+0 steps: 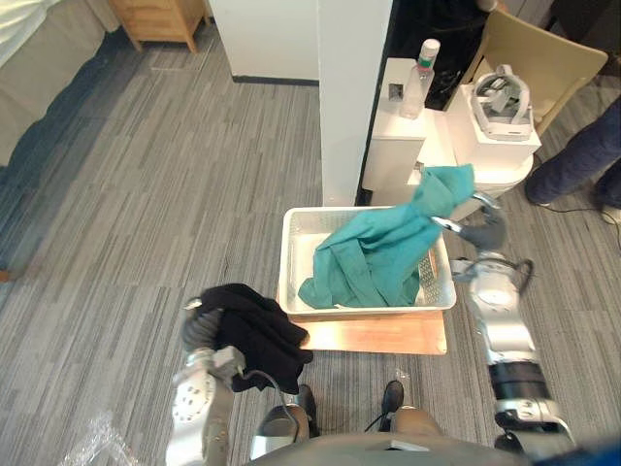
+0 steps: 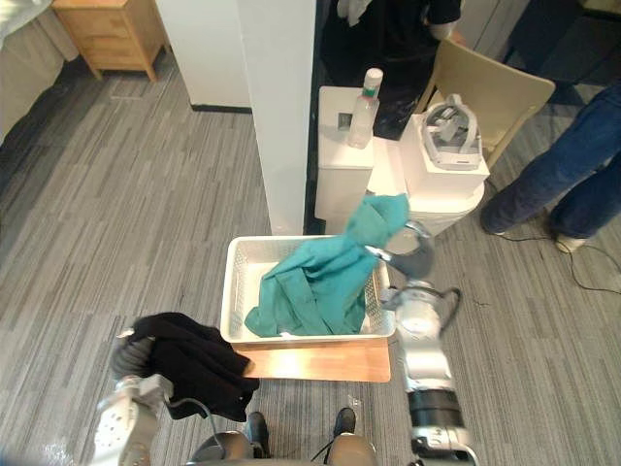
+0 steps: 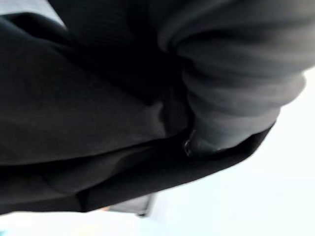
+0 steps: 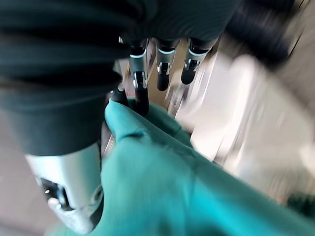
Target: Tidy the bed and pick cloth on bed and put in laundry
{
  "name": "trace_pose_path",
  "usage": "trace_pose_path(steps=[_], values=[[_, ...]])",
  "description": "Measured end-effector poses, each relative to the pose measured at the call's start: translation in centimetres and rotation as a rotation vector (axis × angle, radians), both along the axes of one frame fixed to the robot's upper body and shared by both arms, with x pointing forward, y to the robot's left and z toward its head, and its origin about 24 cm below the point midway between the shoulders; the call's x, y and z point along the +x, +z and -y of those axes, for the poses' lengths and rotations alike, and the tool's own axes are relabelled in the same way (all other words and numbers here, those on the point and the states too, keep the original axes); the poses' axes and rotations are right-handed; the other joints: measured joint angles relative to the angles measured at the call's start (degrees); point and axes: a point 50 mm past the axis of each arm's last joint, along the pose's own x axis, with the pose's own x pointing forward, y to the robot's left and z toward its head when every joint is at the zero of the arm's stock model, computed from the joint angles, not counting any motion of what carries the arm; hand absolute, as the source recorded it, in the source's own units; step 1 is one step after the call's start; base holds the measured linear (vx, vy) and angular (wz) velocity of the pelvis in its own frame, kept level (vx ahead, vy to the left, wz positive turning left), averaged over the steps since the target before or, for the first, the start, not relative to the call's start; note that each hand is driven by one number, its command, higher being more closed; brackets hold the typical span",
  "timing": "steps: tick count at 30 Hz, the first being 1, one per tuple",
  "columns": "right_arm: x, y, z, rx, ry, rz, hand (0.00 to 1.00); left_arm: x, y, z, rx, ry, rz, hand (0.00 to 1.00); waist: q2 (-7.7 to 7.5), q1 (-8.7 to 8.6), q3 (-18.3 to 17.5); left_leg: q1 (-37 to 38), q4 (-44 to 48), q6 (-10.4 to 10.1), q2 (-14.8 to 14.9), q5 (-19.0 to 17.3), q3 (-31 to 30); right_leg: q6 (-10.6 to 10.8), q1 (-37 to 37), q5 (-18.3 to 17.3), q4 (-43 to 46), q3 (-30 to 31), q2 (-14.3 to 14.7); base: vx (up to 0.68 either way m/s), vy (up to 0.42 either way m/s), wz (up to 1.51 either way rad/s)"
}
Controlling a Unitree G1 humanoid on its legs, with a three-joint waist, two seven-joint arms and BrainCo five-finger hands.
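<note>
Right hand [image 1: 482, 233] is open at the teal cloth [image 1: 374, 257], raised over the far right corner of the white laundry basket [image 1: 287, 257]; the cloth trails down into it. Left hand [image 1: 199, 328] carries the black cloth [image 1: 254, 328] just left of the basket; I cannot tell its grip. Open floor [image 1: 146, 194] lies to the left, and a white cabinet [image 1: 393, 146] stands close behind.

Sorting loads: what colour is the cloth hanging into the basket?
Teal cloth; best in left eye view.

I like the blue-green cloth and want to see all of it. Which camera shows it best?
The left eye view: the whole teal cloth hangs beside the open right hand into the white basket. The right eye view shows much the same. The right wrist view shows one close fold beside the fingers.
</note>
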Motion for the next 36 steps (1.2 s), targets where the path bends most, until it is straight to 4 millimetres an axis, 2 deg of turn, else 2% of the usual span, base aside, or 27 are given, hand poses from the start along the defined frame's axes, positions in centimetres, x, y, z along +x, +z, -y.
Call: trace_pose_path(steps=[2,4,7,9,12,13,16,18,23,25,27,31,34,36], values=[[-1.6,-0.8,1.8,-0.012,-0.064,-0.036,0.00,0.3,1.2,-0.6,0.026,0.028,0.059,1.00,0.31,-0.60,-0.6,1.0,-0.6,0.0,-0.1,0.0,0.0,0.1,0.8,0.0,-0.3,0.2,0.0,-0.03,0.003,-0.06],[-2.7,-1.3,2.8,-0.021,-0.101,-0.059,0.00,0.7,2.2,-0.7,0.040,0.030,0.110,1.00,0.50,-1.26,-1.7,1.0,-0.8,0.1,-0.2,0.0,0.2,0.2,0.8,0.2,-0.6,0.4,0.1,-0.06,-0.007,-0.07],[-3.7,-2.1,3.3,-0.024,-0.113,-0.094,0.00,1.4,3.3,-0.4,0.044,0.021,0.169,1.00,0.62,-2.57,-2.3,1.1,-0.9,0.3,-0.1,0.2,0.3,0.1,0.7,0.4,-0.8,0.9,0.3,-0.07,-0.014,-0.06],[-4.2,-2.7,3.4,-0.036,-0.119,-0.126,0.00,1.5,3.9,-0.1,0.042,0.018,0.199,1.00,0.81,-2.76,-2.4,1.1,-0.9,0.4,-0.1,0.2,0.7,0.0,0.7,0.9,-1.4,1.5,0.5,-0.06,-0.010,-0.14],[-5.4,-5.2,3.7,-0.036,-0.137,-0.241,0.00,1.7,5.9,0.4,0.061,0.000,0.294,1.00,0.89,-3.12,-2.5,1.0,-1.2,0.5,-0.1,0.5,1.4,0.0,0.7,1.6,-2.3,1.9,0.7,-0.04,-0.016,-0.08],[-6.3,-6.7,3.7,-0.016,-0.147,-0.302,0.00,2.1,6.5,0.7,0.061,-0.009,0.332,1.00,1.12,-3.19,-2.9,1.2,-1.8,0.6,-0.1,0.8,1.6,0.0,0.6,1.7,-2.5,1.9,0.9,0.00,0.000,0.00],[-8.2,-10.6,3.0,0.017,-0.134,-0.490,0.00,3.6,7.7,1.1,0.113,-0.020,0.375,1.00,1.91,-3.25,-3.7,1.8,-2.4,0.5,-0.1,1.0,1.9,0.0,0.7,1.7,-2.5,2.4,1.1,-0.01,-0.028,-0.07],[-9.2,-12.3,2.6,0.040,-0.126,-0.574,0.00,4.9,8.3,1.0,0.120,-0.009,0.397,1.00,2.29,-3.59,-4.2,1.8,-2.4,0.4,-0.1,1.0,1.9,0.0,0.7,1.7,-2.5,2.5,1.1,-0.01,-0.011,-0.04],[-12.1,-15.4,2.0,0.069,-0.122,-0.741,0.00,6.9,9.7,1.9,0.152,-0.038,0.449,1.00,2.06,-3.97,-4.5,2.6,-2.5,0.4,0.1,1.0,2.9,-0.2,0.8,1.8,-2.5,3.7,1.3,-0.03,-0.017,-0.11],[-14.0,-16.9,1.4,0.096,-0.119,-0.828,0.00,7.5,10.0,2.7,0.173,-0.075,0.457,1.00,1.95,-4.10,-4.6,2.8,-2.7,0.3,0.1,1.1,3.2,-0.2,0.8,1.8,-2.4,4.2,1.4,-0.05,-0.027,-0.10],[-14.8,-17.6,0.8,0.118,-0.116,-0.868,0.00,7.7,10.0,3.0,0.171,-0.085,0.456,1.00,1.92,-4.33,-4.8,3.0,-2.8,0.2,0.1,1.2,3.3,-0.3,0.8,1.9,-2.4,4.2,1.5,-0.05,-0.025,-0.05],[-17.5,-19.4,-0.6,0.156,-0.085,-0.996,0.00,8.5,9.3,3.7,0.202,-0.143,0.413,1.00,1.92,-5.89,-5.4,3.2,-3.2,0.1,0.2,1.5,3.4,-0.4,0.8,1.9,-2.4,4.4,1.8,-0.04,-0.033,0.00],[-18.7,-19.9,-0.8,0.152,-0.059,-1.046,0.00,12.0,12.8,4.8,0.302,-0.223,0.507,1.00,1.89,-5.88,-5.5,4.4,-5.0,0.0,0.0,2.5,3.6,-0.4,0.8,2.0,-2.1,4.7,1.8,-0.05,-0.020,-0.07],[-18.8,-20.0,-1.1,0.152,-0.042,-1.056,0.00,12.9,12.9,4.0,0.395,-0.247,0.478,1.00,2.38,-7.46,-6.1,5.2,-6.3,-0.2,0.0,3.0,4.2,-0.5,1.0,1.9,-2.1,5.0,2.0,-0.04,-0.022,-0.21]])
